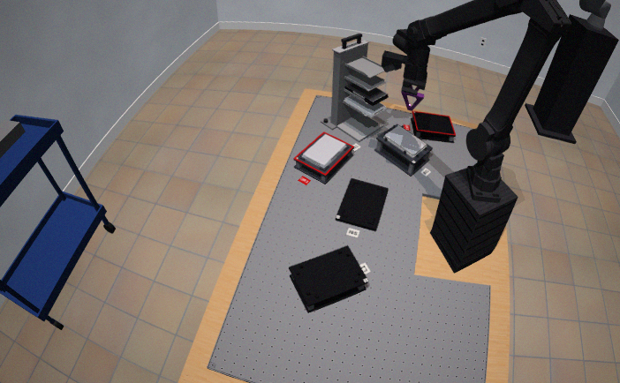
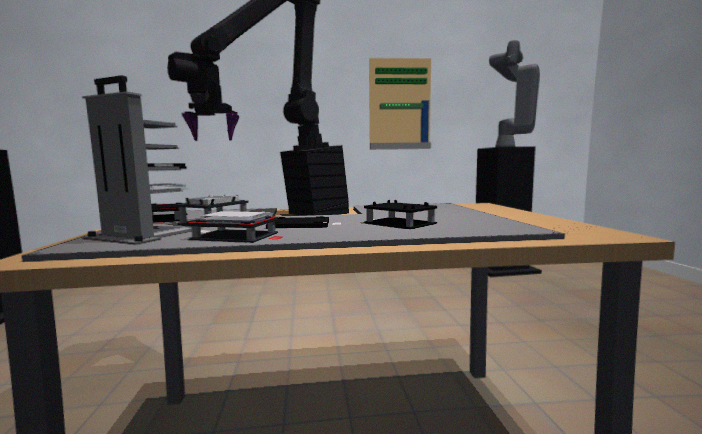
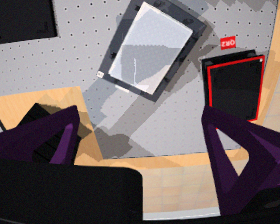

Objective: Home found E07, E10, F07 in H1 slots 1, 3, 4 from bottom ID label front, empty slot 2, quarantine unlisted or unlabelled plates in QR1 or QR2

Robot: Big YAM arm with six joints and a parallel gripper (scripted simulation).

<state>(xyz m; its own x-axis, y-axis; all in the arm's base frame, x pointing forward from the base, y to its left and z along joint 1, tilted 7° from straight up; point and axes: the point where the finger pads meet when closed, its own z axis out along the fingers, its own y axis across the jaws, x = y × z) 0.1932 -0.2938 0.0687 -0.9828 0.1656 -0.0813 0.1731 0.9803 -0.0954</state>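
Note:
The grey plate hotel H1 (image 1: 354,90) stands at the back of the deck, with a dark plate (image 1: 374,94) jutting from a middle shelf and a pale plate below it. I cannot read any ID labels. My gripper (image 1: 412,100) hangs high, to the right of the hotel's open front, open and empty; it also shows in the side view (image 2: 211,125). Below it a pale plate (image 3: 151,46) (image 1: 404,145) lies on a dark raised nest. A red-rimmed nest (image 1: 433,124) is empty. Another red-rimmed nest (image 1: 324,154) holds a pale plate.
A flat black nest (image 1: 362,203) lies mid-deck and a raised black nest (image 1: 328,278) stands nearer the front. The arm's black base (image 1: 473,219) stands at the right of the deck. A blue cart (image 1: 22,209) stands on the floor far left.

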